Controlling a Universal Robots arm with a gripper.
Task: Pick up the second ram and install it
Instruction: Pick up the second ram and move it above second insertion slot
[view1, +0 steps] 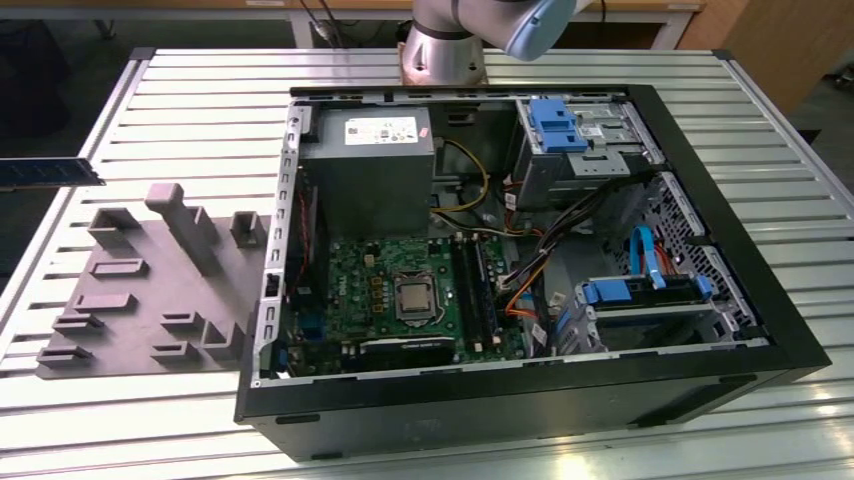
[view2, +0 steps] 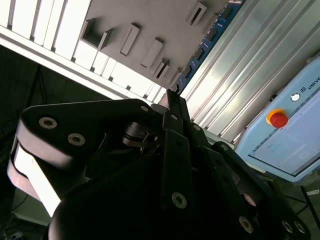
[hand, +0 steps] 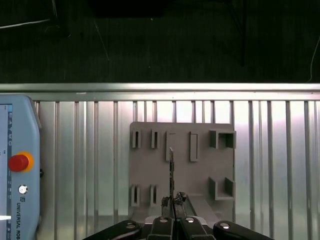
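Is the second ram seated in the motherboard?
No, the first wrist view shows the gripper holding the second ram over the grey tray.

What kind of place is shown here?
Probably a robotics lab workbench: an open computer case sits on a slatted metal table, a teach pendant is nearby, and the gripper holds the second ram.

second ram (view1: 54, 172) cut off at the exterior view's left edge, arm (view1: 447, 45) cropped at top

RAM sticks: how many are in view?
1: the flat dark-blue circuit-board stick, held by the gripper at the exterior view's far left. Another may hide in the black motherboard slots.
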